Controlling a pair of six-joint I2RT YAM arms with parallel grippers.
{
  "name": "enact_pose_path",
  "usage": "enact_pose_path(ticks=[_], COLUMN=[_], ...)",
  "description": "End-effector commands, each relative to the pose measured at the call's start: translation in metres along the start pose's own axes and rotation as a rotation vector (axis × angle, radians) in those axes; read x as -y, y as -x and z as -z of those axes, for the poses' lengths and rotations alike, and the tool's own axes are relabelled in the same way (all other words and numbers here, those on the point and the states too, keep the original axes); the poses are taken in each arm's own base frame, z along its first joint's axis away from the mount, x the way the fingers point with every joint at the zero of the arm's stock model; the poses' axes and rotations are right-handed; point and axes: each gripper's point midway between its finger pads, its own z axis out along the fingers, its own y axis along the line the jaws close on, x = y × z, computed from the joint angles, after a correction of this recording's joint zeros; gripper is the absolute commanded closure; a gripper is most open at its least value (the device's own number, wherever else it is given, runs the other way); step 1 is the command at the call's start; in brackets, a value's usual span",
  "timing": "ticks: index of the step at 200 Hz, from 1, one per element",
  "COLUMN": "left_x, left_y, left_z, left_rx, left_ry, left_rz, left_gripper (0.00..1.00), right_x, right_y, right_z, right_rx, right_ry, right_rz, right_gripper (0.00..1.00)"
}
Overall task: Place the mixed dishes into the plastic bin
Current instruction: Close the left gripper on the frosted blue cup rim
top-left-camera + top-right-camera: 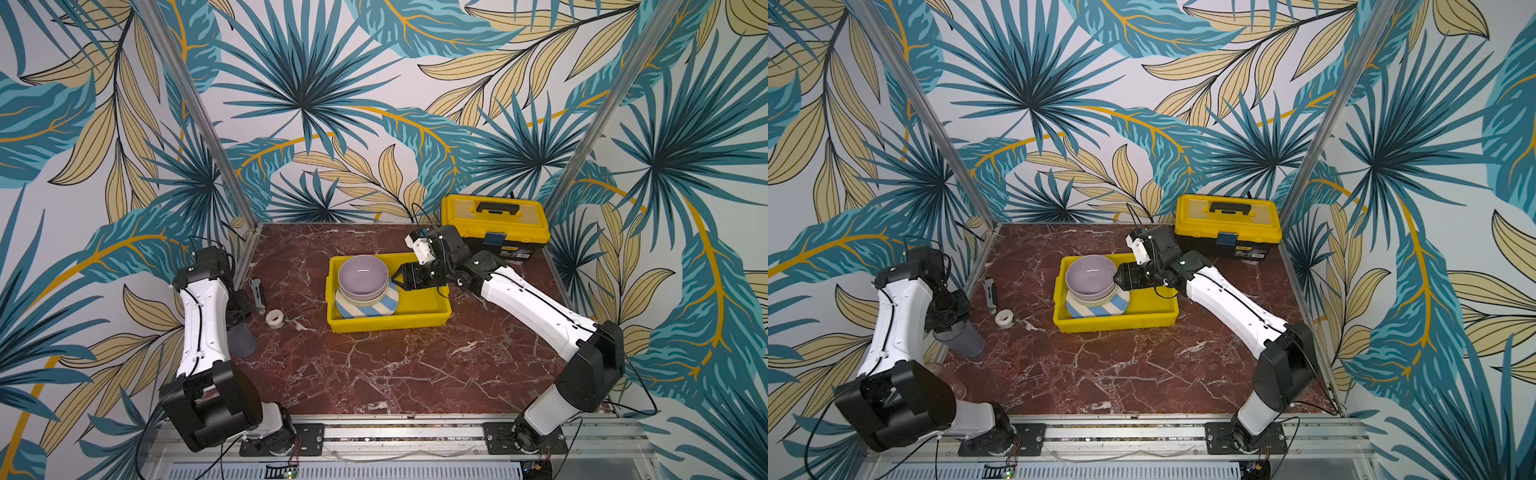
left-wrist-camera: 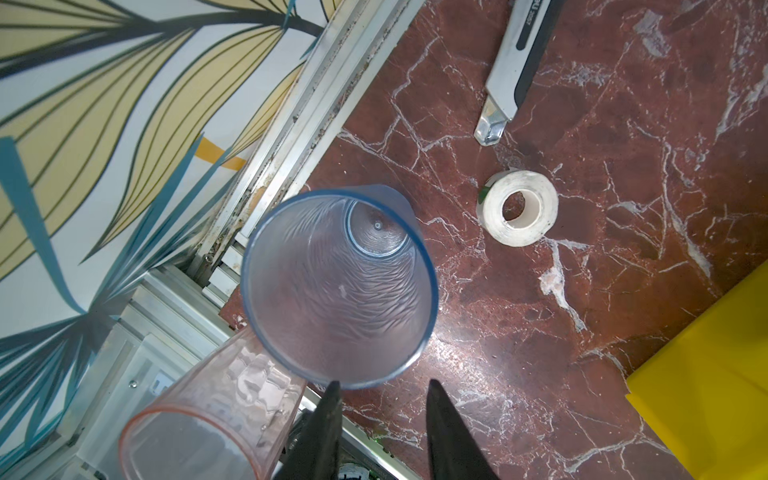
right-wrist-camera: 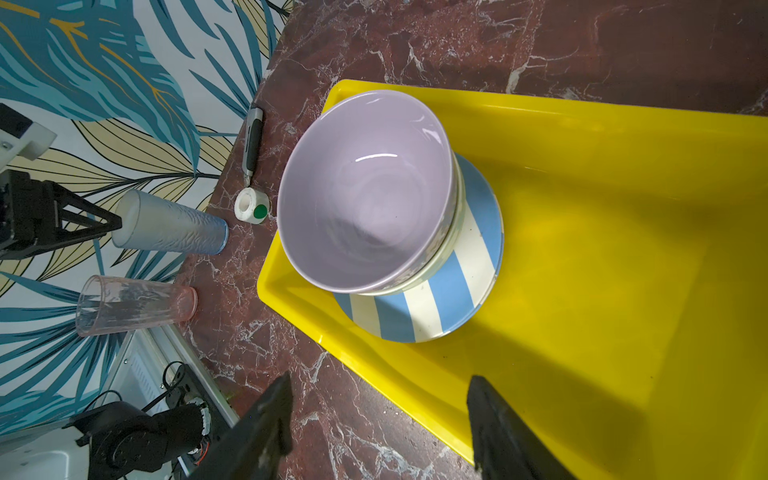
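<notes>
The yellow plastic bin [image 1: 390, 324] [image 1: 1121, 322] holds a blue-white striped plate [image 1: 365, 309] [image 3: 415, 316]. On the plate sits a pale green bowl [image 3: 451, 245] with a lilac bowl [image 1: 362, 274] [image 3: 365, 191] nested in it. My right gripper [image 1: 395, 279] [image 3: 380, 386] is open beside the lilac bowl, one finger over the bin's rim and one over the table. A bluish ribbed tumbler [image 1: 963, 338] [image 2: 340, 286] stands upright at the table's left edge. A pinkish tumbler [image 2: 208, 424] [image 3: 133, 305] stands next to it. My left gripper [image 2: 382, 390] hangs at the bluish tumbler's rim, jaws apart, table showing between them.
A yellow-and-black toolbox [image 1: 494, 224] stands at the back right, behind my right arm. A white tape roll [image 1: 274, 319] [image 2: 519, 208] and a utility knife [image 1: 257, 293] [image 2: 515, 70] lie between the tumblers and the bin. A metal frame rail runs along the table's left edge.
</notes>
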Motion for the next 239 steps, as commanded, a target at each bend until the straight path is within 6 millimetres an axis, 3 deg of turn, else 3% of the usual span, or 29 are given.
enact_pose_path(ticks=[1,97,136,190,239], left_x=[0.006,0.014,0.019,0.030,0.058], left_y=[0.005,0.013,0.010,0.006,-0.001], left_z=[-0.011,-0.036,-0.038,-0.029,-0.009], left_rx=[-0.006,-0.045,-0.055,-0.041,-0.003], left_ry=[-0.037,-0.039,-0.071,-0.114,-0.179], left_rz=[-0.004,-0.011,-0.014,-0.041,-0.118], left_gripper=[0.68,0.78,0.91,0.99,1.00], right_x=[0.001,0.003,0.004,0.003,0.002], right_y=[-0.003,-0.002,-0.002,-0.001,-0.001], right_z=[-0.002,0.003,0.002,0.001,0.003], right_rx=[-0.023,-0.008,-0.005,0.000,0.012], right_ry=[0.002,-0.019,-0.018,-0.009,-0.002], right_rz=[-0.013,-0.032,-0.047,-0.069,-0.089], right_gripper=[0.32,0.32,0.32,0.32,0.32])
